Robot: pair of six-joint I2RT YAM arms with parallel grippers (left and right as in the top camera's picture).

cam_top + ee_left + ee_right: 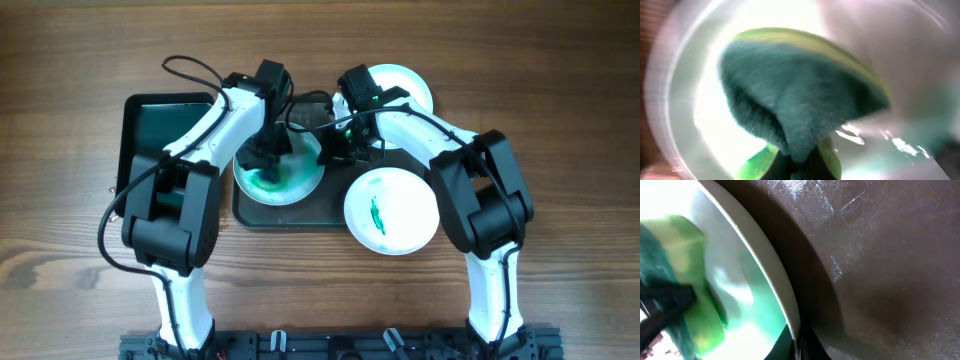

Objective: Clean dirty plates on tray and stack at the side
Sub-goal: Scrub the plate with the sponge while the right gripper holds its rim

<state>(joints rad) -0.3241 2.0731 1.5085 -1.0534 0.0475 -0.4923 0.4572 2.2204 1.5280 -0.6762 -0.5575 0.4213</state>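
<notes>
A white plate [290, 182] with a teal smear lies on the left half of the large dark tray [290, 217]. My left gripper [268, 152] is shut on a green-teal sponge [795, 90] and presses it on this plate [700, 120]. My right gripper [335, 150] is shut on the plate's right rim [765, 265], with the tray floor [880, 280] beside it and the sponge [687, 285] in view. A second plate [392, 210] with a small green smear sits at the tray's right edge. A plain white plate [405, 88] lies on the large tray's back right corner behind the right arm.
A smaller dark green tray [160, 130] lies to the left of the large tray, partly under my left arm. Bare wooden table [560, 120] surrounds the trays. Cables run over the arms above the large tray.
</notes>
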